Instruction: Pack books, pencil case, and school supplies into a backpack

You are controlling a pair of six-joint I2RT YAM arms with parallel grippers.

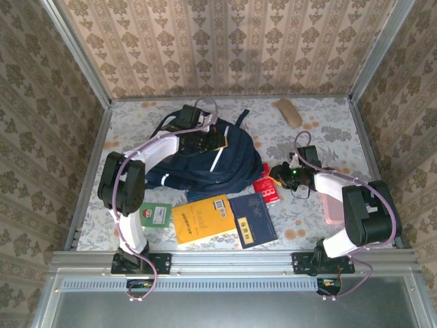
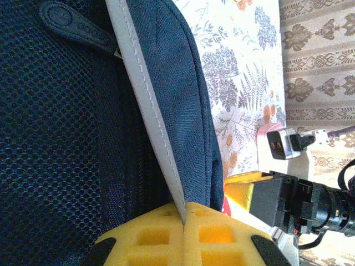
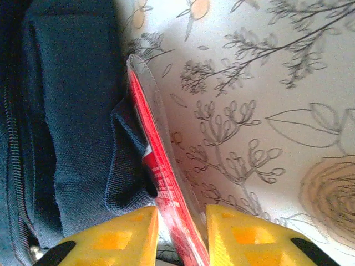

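Left gripper (image 2: pixel 183 217): closed. Its two yellow pads (image 2: pixel 145 237) meet at the bottom centre of the left wrist view and pinch the backpack's white stripe in the seam between them.
White stripe (image 2: pixel 145 105): runs diagonally from the top centre of the left wrist view down into the closed pads. There is dark mesh to its left and plain navy fabric to its right.
Backpack (image 1: pixel 205 167): lies on the table (image 1: pixel 321 130) at upper centre of the top view. The left gripper (image 1: pixel 205 140) sits on its upper part.
Right gripper (image 3: pixel 182 221): closed on the flat red pack, with one yellow finger (image 3: pixel 249 238) against each face. In the top view the right gripper (image 1: pixel 274 175) is just off the backpack's right edge.
Flat red pack (image 3: pixel 161 172): stands on edge between the right fingers and rises from bottom centre towards upper left in the right wrist view. Its left face leans against the backpack's navy fabric (image 3: pixel 72 122), with the floral tablecloth to its right. In the top view it sits right of centre (image 1: pixel 266 188).
Orange-yellow book (image 1: pixel 201 219): lies flat at lower centre of the top view, below the backpack.
Navy book (image 1: pixel 254 219): lies flat, touching the right edge of the orange-yellow book.
Green-and-white book (image 1: pixel 156 214): lies flat, left of the orange-yellow book and beside the left arm.
Tan oblong item (image 1: pixel 288 113): lies at upper right of the top view, well apart from both grippers.
Pale pink item (image 1: pixel 332 208): lies at the right of the top view, partly under the right arm.
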